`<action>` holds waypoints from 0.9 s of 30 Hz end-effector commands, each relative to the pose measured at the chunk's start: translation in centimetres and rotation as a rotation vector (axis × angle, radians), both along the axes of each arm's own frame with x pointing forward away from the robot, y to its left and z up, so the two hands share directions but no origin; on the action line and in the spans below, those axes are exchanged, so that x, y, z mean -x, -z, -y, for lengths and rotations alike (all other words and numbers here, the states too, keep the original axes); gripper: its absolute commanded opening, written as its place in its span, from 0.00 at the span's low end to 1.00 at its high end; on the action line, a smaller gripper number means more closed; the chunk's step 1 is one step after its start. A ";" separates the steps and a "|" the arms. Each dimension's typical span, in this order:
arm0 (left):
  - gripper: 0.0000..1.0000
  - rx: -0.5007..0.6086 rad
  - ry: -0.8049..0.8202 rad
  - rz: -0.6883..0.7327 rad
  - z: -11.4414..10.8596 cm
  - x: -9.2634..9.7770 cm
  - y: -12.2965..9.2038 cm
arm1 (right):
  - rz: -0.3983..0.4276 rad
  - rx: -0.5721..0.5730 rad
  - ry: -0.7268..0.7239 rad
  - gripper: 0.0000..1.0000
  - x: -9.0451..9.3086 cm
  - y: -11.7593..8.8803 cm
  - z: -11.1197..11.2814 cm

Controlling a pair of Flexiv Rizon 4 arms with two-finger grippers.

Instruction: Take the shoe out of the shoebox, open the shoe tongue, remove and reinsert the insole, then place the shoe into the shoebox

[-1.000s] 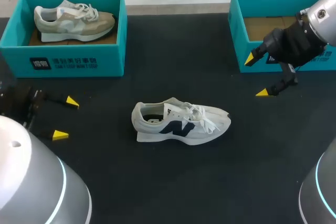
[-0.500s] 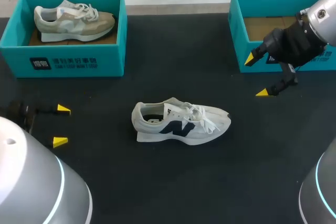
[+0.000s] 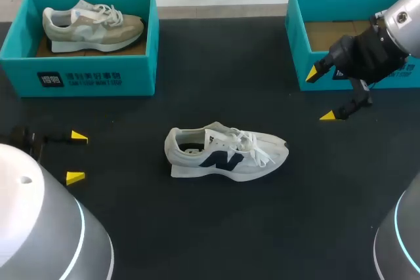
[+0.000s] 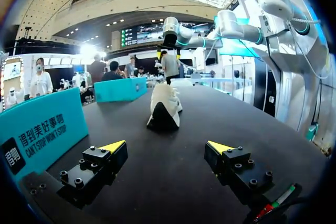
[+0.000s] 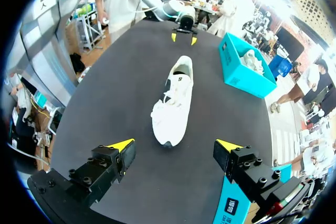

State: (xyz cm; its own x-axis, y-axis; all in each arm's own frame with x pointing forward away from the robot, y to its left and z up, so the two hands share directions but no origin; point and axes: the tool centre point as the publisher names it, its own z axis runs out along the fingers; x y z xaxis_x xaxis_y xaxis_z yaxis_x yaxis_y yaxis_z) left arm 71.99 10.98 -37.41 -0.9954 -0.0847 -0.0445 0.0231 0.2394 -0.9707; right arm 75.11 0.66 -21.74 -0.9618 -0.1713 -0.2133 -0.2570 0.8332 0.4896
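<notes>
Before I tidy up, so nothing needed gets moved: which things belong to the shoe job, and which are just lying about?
Job: white shoe, right shoebox, left gripper, right gripper, both open.
Lying about: left shoebox, beige shoe inside it.

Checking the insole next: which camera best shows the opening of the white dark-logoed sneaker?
The head view: the white dark-logoed sneaker lies side-on, opening seen from above. The right wrist view shows it toe-first; the left wrist view only heel-on.

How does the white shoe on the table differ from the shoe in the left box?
The white shoe has a dark side logo and stands on the table; the boxed shoe is beige-grey and sits inside the left shoebox. Both rest upright, toes toward the robot's right.
</notes>
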 end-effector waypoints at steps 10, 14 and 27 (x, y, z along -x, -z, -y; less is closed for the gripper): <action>1.00 -0.015 -0.038 0.031 4.9 -1.7 0.4 | 0.000 0.002 0.001 1.00 0.0 0.1 0.0; 1.00 -0.025 -0.039 0.022 7.1 -2.5 0.9 | 0.000 0.002 0.001 1.00 0.0 0.1 0.0; 1.00 -0.105 -0.001 -0.005 14.5 -2.7 1.4 | 0.000 0.002 0.001 1.00 0.0 0.1 0.0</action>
State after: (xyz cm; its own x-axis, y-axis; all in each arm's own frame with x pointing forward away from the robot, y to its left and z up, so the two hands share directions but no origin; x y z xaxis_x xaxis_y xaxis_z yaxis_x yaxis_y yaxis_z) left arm 74.69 -1.75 -38.65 -0.9959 -0.0766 -0.0488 0.0206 0.3325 -0.9429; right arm 75.11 0.66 -21.73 -0.9618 -0.1713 -0.2134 -0.2570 0.8332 0.4896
